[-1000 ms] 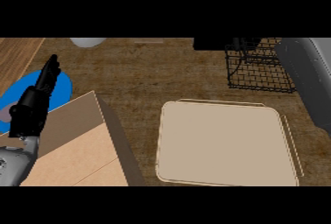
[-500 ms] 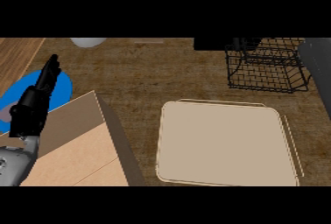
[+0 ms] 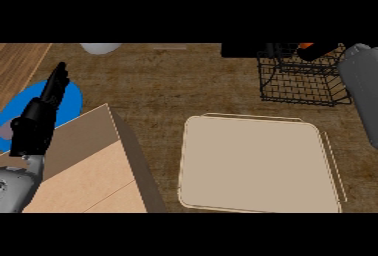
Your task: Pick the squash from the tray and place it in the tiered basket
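Where the blue plate (image 3: 70, 100) lies, the left hand (image 3: 33, 127) hovers, fingers (image 3: 55, 82) straight, holding nothing.

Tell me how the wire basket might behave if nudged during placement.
The black wire basket is thin open mesh, so probably light and apt to slide on the wooden counter. Its rigid-looking grid likely holds shape; pushed high, it might tip.

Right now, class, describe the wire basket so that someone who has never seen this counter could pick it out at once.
Find the big beige tray lying on the brown wooden counter. Beyond its far right corner, near the counter's back edge, stands the tiered basket. It alone is made of thin black wire in a see-through grid; everything beside it is solid.
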You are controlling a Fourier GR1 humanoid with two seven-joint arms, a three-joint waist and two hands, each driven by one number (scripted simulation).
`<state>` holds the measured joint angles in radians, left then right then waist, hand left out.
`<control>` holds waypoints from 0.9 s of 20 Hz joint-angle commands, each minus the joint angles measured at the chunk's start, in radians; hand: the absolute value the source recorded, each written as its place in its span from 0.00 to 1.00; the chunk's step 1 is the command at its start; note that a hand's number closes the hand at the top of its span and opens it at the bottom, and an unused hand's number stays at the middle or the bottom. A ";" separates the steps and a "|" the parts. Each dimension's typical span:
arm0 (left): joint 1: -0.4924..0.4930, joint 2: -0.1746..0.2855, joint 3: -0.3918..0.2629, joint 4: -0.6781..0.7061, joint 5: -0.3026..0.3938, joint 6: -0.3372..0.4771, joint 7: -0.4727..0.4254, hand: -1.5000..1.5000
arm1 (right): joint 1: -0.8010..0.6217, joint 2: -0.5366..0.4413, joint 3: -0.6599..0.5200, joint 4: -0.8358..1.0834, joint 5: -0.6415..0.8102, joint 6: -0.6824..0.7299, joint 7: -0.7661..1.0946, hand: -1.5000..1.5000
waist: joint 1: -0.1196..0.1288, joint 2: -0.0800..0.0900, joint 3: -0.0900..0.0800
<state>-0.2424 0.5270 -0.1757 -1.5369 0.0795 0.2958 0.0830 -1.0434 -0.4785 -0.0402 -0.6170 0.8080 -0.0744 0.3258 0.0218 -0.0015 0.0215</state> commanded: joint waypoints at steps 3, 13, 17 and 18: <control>0.044 -0.010 -0.003 0.056 0.014 -0.034 0.025 0.50 | 0.010 -0.020 -0.093 0.085 -0.069 -0.059 -0.114 0.00 | 0.010 0.016 -0.020; 0.048 -0.048 -0.007 0.104 -0.012 0.000 -0.015 0.50 | -0.025 -0.012 -0.210 0.011 -0.161 -0.216 -0.159 0.00 | -0.011 0.010 -0.021; 0.114 -0.031 0.002 0.074 -0.001 -0.007 -0.032 0.50 | 0.012 -0.089 -0.246 -0.061 -0.193 -0.164 -0.091 0.00 | -0.033 -0.003 -0.022; 0.148 -0.035 0.007 0.029 0.010 0.001 -0.023 0.50 | 0.027 -0.116 -0.262 -0.071 -0.212 -0.128 -0.082 0.00 | -0.031 -0.007 -0.022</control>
<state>-0.2141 0.5255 -0.1556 -1.5378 0.0767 0.2955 0.0675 -1.0408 -0.5372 -0.2573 -0.6513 0.6383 -0.2420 0.2135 -0.0009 -0.0150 0.0214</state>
